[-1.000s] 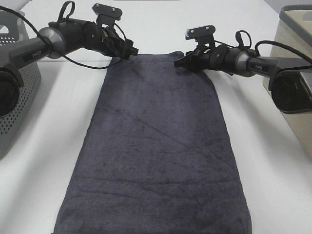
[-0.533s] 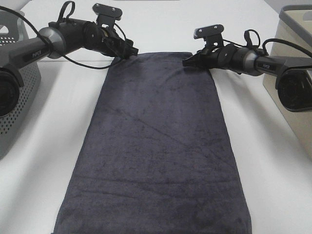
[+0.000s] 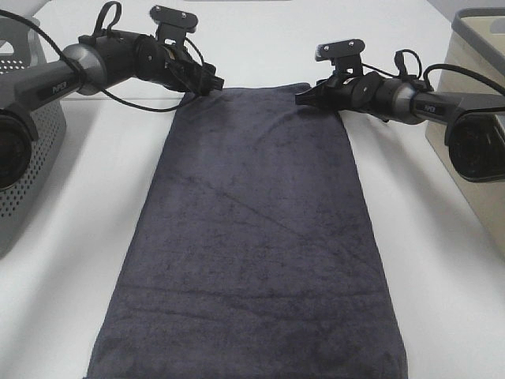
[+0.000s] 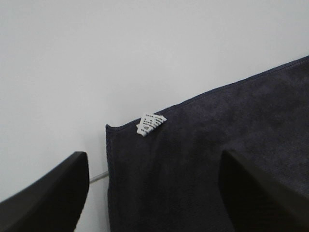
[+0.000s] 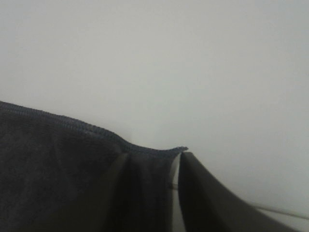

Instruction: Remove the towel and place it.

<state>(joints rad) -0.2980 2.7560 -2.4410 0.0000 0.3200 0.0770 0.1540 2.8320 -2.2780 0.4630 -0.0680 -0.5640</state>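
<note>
Towel [image 3: 256, 237] lies flat on the white tabletop [image 3: 71, 276], long axis running near to far, each far corner beside a tool. Left tool [image 3: 211, 84] stands wide over the tagged corner. Right tool [image 3: 302, 99], narrow, straddles the right corner; whether it grips is unclear. A second earlier that corner was rumpled inward.

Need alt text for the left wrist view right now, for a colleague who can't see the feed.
The towel, dark charcoal grey, lies flat on the white table, one corner showing with a small white tag on it. The left gripper stands open above it, one dark finger on each side of that corner, holding nothing.
</note>
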